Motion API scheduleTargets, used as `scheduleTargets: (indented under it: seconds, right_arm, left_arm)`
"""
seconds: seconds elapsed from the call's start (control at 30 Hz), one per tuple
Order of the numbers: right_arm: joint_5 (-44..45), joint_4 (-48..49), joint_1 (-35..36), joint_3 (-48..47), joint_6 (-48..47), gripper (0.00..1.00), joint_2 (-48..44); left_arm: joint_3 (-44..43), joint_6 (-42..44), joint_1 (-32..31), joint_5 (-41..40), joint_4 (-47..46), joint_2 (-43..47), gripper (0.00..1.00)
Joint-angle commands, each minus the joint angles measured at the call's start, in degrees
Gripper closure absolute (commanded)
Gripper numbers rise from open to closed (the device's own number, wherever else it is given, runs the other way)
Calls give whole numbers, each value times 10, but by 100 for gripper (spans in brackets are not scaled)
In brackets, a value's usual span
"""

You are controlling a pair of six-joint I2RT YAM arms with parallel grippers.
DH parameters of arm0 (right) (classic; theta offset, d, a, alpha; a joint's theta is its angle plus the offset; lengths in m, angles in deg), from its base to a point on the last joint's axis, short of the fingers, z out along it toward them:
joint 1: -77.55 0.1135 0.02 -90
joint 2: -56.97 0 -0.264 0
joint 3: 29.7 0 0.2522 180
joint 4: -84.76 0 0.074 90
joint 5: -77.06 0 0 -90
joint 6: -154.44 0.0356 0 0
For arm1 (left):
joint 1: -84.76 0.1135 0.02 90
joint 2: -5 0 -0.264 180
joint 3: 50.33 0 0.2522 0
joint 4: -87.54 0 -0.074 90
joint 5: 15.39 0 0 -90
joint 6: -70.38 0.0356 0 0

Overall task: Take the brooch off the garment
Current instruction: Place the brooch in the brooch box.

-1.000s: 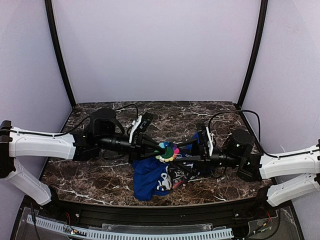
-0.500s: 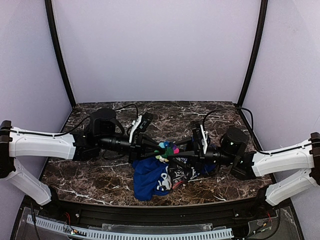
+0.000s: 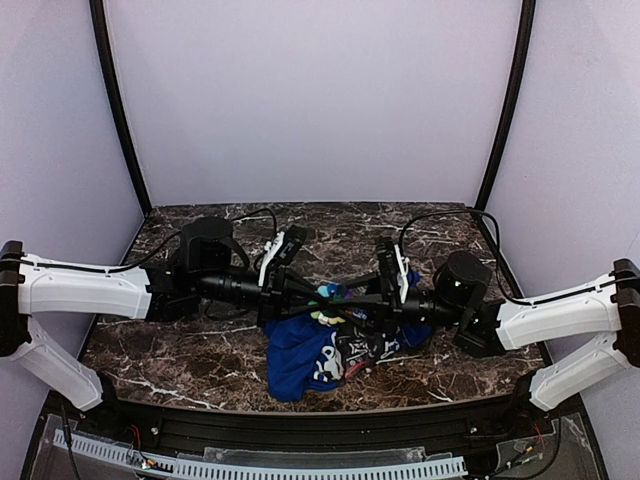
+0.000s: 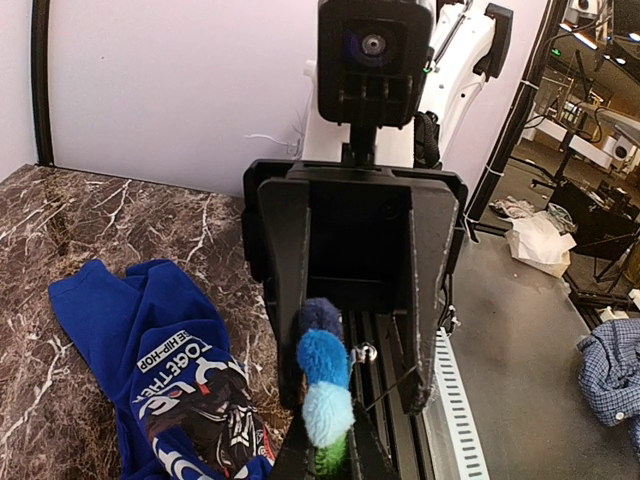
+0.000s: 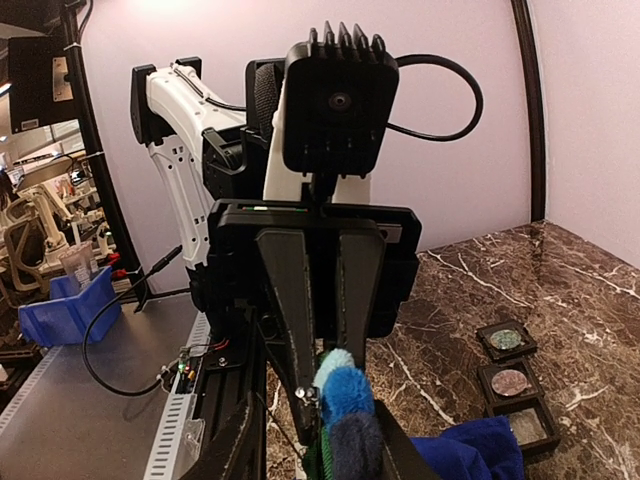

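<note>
**Brooch** [image 3: 331, 297]: at the centre of the overhead view, raised off the table [image 3: 180, 345] and directly between the two gripper tips. The left wrist view shows it edge-on as a column of fuzzy petals: dark blue at the top, then mid blue, pale blue, and green at the bottom edge of the frame. A small metal stud [image 4: 365, 352] shows just to its right. Whether it is pinned to the cloth cannot be determined.

**Left gripper** [image 3: 310, 292]: enters from the left of the overhead view. Its jaws are closed. In the left wrist view its own fingertips [image 4: 290, 465] sit at the bottom centre with the green petal pinched between them, so it grips the brooch. The right wrist view agrees, showing the two fingers running down nearly together to the brooch.

**Right gripper** [image 3: 347, 297]: enters from the right and faces the left one tip to tip. Its jaws stand apart. In the left wrist view its fingers [image 4: 288, 270] stand either side of the brooch. The petals overlap the left-hand finger in frame, and clear space separates them from the right-hand one. No grip is evident.

**Garment** [image 3: 305, 355]: blue with a printed graphic, lying crumpled on the table below centre in the overhead view, just beneath both grippers.

**Trays** [image 5: 510, 382]: three, small, dark and square, in a row on the marble at the lower right of the right wrist view, near the blue cloth.
</note>
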Motion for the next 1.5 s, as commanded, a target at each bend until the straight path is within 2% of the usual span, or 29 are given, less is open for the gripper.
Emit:
scheduleTargets:
  seconds: [0.0, 0.7, 1.47]
  right_arm:
    - [5, 15, 8, -16, 1, 67, 9]
    - [22, 20, 8, -15, 19, 81, 13]
    - [43, -32, 7, -36, 31, 83, 15]
  left_arm:
    - [-8, 8, 2, -5, 15, 2, 99]
    - [-3, 12, 1, -5, 17, 11, 99]
    - [-4, 11, 1, -3, 16, 8, 99]
